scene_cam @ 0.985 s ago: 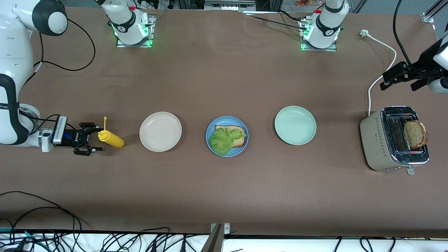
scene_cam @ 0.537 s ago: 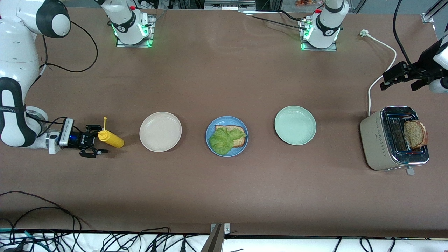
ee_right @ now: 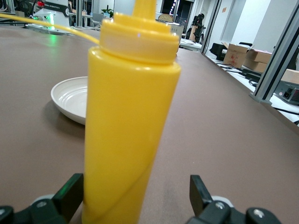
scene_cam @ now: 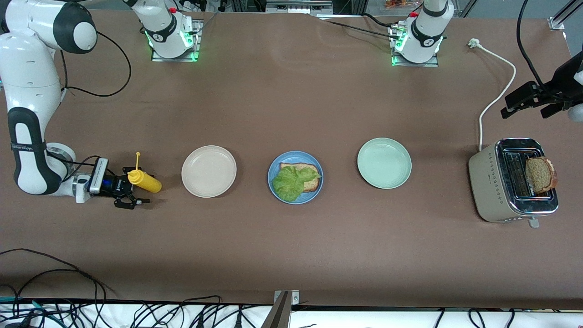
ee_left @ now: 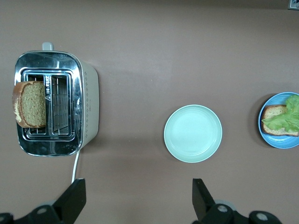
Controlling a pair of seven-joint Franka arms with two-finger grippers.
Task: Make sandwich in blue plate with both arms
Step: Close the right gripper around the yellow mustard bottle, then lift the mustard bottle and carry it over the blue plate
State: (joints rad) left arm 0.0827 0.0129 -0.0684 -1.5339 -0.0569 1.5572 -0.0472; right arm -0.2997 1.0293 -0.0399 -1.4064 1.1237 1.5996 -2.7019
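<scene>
Our right gripper (scene_cam: 132, 193), jaws wide open, straddles the yellow bottle (scene_cam: 144, 181) near the right arm's table end w/o gripping it. Left gripper (scene_cam: 526, 99), open and empty, hangs over the table edge by the toaster (scene_cam: 494, 180). Blue plate (scene_cam: 273, 171) mid-table holds bread (scene_cam: 310, 175) + lettuce (scene_cam: 289, 182); 2nd slice (scene_cam: 540, 174) sits in the toaster. Risk: jaws closing off-centre could tip the bottle.
</scene>
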